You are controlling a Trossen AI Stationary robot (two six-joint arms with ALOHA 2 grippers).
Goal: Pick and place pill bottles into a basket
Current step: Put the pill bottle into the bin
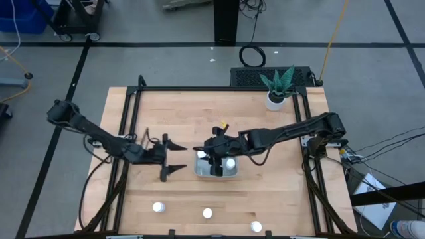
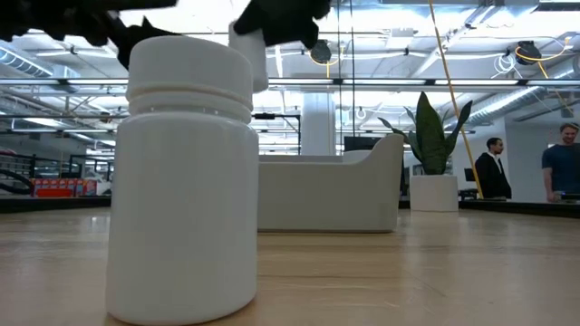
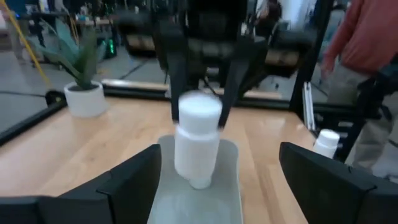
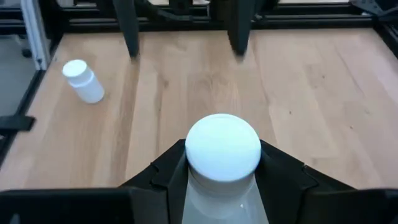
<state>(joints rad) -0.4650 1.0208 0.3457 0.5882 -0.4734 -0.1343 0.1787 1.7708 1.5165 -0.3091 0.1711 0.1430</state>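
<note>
Three pill bottles (image 1: 207,214) stand in a loose row on the bare wood, well apart from the basket (image 1: 199,168) on its near side, waiting their turn. A fourth, the held bottle (image 3: 196,147), hangs cap-up directly over the basket, clamped between the two dark fingers of the right gripper (image 4: 223,163). That grip by the neck, just under the cap, keeps the body free to go down between the low walls, and I judge it is about to be lowered and let go. Another white cap (image 1: 230,162) shows inside the basket toward its far-right side, so at least one bottle already sits there; I cannot tell for sure whether there are two.

The left gripper (image 1: 174,157) is moving just beside the basket on the opposite side from the right arm, its fingers spread wide and holding nothing, pointed at the basket, perhaps so it stays clear of the drop.

The white pot with a green plant (image 1: 276,97) stands well beyond the basket, at the far right corner, out of the way of both arms.
</note>
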